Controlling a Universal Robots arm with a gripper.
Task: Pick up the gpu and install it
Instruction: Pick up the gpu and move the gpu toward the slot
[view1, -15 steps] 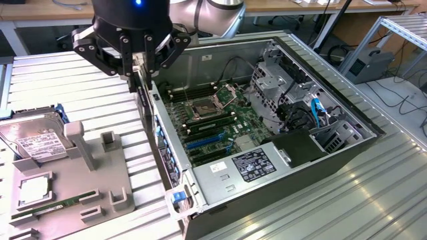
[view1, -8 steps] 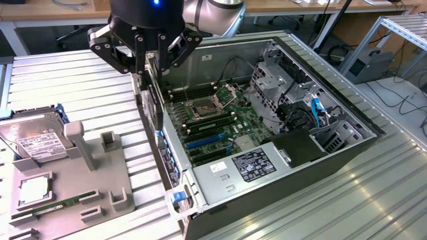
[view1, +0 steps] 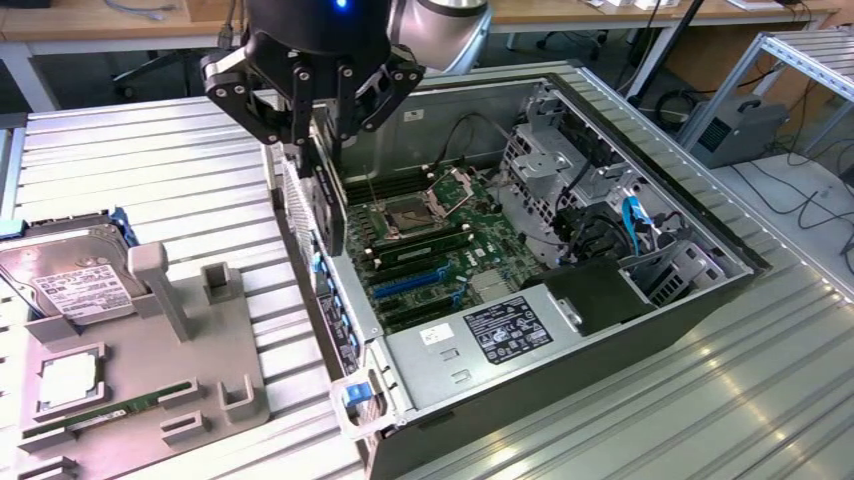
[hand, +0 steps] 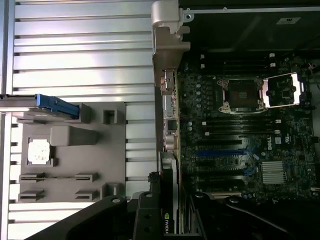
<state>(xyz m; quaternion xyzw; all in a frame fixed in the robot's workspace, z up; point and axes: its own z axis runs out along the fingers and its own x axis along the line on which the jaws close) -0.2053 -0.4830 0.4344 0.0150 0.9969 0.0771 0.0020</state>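
Pincer (view1: 320, 133) grips gpu (hand: 169, 192); wrist view: its logo (hand: 166, 223); exterior view: hard drive (view1: 67, 275).

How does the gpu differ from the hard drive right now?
The gpu stands on edge, clamped in the tool above the computer case; the hard drive stands on edge in the holder, label to the side, ungripped. The gpu looks dark, the hard drive silver. Neither is installed in the case.
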